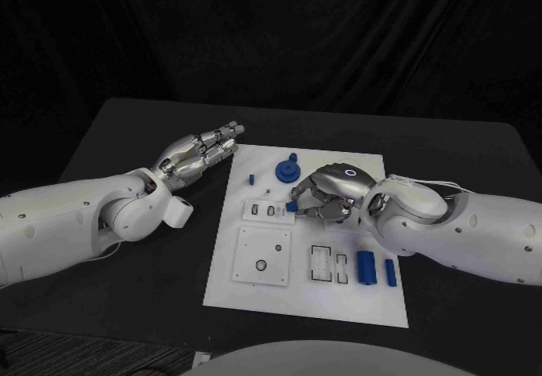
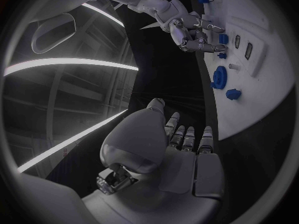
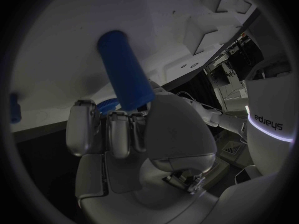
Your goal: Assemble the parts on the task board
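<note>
Our right hand [image 3: 134,134] hovers over the white board [image 1: 339,301], fingers clasping a blue peg [image 3: 124,69] pointing away from the palm; our left hand [image 1: 201,153] hovers near the board's edge, fingers straight, holding nothing.

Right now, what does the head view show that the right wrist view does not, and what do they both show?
Head view alone: the left hand with its fingers stretched out over the black table beside the board, holding nothing; the blue gear; two blue cylinders lying near the board's right edge.

Right wrist view alone: a clear look at the blue peg, a long rod rising from between the fingers.

Both: the right hand gripping that peg over the white task board.
</note>
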